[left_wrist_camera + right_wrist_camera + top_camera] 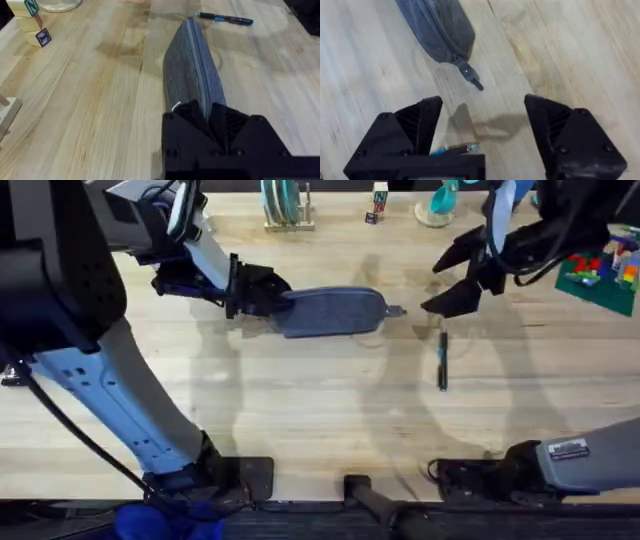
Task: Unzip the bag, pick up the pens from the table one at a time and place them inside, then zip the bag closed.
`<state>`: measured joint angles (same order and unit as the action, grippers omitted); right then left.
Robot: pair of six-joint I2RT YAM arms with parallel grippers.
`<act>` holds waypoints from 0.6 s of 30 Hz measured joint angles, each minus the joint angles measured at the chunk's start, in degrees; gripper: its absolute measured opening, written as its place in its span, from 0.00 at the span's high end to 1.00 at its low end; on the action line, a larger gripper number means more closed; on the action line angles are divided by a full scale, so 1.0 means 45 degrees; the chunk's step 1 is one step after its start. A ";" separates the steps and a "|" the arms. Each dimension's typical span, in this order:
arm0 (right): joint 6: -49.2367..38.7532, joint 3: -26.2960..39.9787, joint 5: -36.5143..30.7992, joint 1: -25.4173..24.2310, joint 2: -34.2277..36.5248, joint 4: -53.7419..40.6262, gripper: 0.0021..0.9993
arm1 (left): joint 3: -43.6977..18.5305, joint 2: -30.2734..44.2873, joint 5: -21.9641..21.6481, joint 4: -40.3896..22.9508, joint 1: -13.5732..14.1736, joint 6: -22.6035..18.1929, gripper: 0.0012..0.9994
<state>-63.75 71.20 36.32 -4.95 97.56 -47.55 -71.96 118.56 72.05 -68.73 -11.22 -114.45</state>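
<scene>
1. The table is a broad slab of pale planks with a fine straight grain, smooth and flat under everything.

2. The bag is a long, soft, blue-grey fabric pouch held with its zipper side up. Its long axis runs straight away from the left gripper toward the right gripper. The zipper looks fully closed along its top seam.

3. The left gripper has its fingers pressed on the near end of the bag, pinching the fabric there; the pouch stretches out ahead of these fingers in the left wrist view.

4. The right gripper hangs above the table with its fingers spread wide and holding nothing. The bag's far end lies just ahead of them, in line with the gap between them.

5. The pen is a thin, dark, rigid stick with a blue band. It lies on the wood just beside the right fingers, apart from the bag and roughly crosswise to it. The right arm is clearly the nearer one.

6. The zipper pull is a small metal tab sticking out past the bag's tip, pointing toward the open right fingers. Whether they are low enough to close on it is hard to judge from here. Unzipping probably calls for a pinch on that tab and a pull along the bag's length toward the left fingers.
</scene>
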 joint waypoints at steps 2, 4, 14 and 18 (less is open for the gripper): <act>-0.0438 0.0000 0.0842 -0.0410 0.0155 0.0010 0.00 | 0.0000 0.0000 0.0005 0.0127 0.0000 -0.0004 0.96; -0.0612 0.0000 0.1088 -0.0551 0.0155 0.0013 0.00 | 0.0000 0.0000 0.0005 0.0136 0.0000 -0.0003 0.96; -0.1390 0.0005 0.1520 -0.0680 0.0700 0.0262 0.00 | 0.0000 0.0000 -0.0008 0.0162 0.0063 0.0000 0.96; -0.1654 0.0005 0.1558 -0.0680 0.1244 0.0378 0.00 | 0.0000 -0.0004 -0.0063 0.0203 0.0131 0.0000 0.96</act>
<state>-71.19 71.22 43.33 -8.01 103.16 -45.85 -71.96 118.54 71.77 -67.81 -10.64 -114.46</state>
